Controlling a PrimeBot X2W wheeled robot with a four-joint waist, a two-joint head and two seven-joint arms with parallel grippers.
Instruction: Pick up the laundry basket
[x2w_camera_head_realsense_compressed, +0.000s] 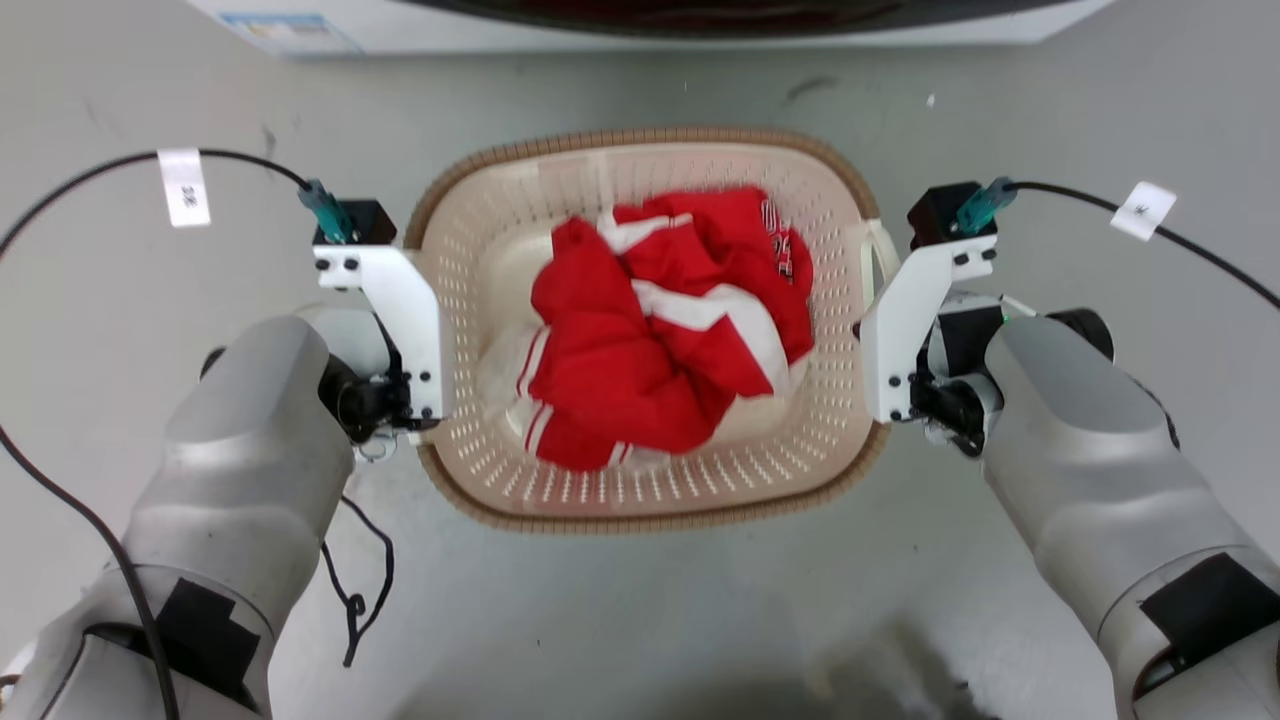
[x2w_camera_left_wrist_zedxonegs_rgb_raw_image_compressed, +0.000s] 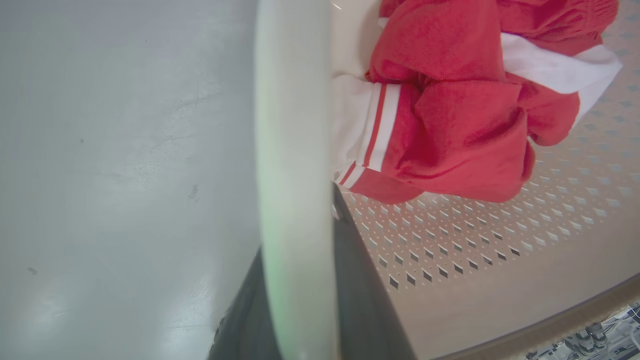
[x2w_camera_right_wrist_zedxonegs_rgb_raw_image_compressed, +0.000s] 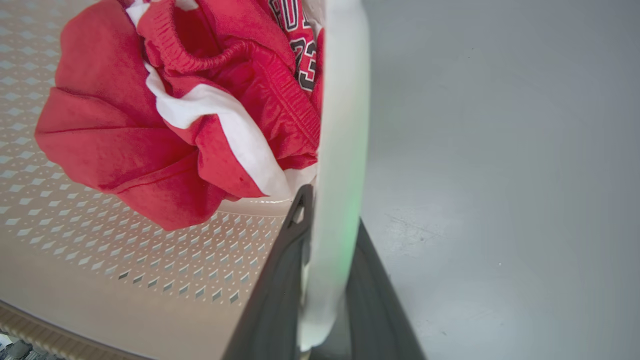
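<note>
Count: one laundry basket between my two arms, grey floor beneath, holding one red-and-white clothing heap. My left claw clamps the left handle. My right claw clamps the right handle. Open floor flanks both sides. A white appliance stands beyond the far rim.

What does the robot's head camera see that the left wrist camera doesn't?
Head view extra: the whole laundry basket with its brown rim, the right arm, and the washing machine behind. Left wrist view extra: the left gripper closed around the white handle, close up. Both: the red and white clothes and the grey floor.
</note>
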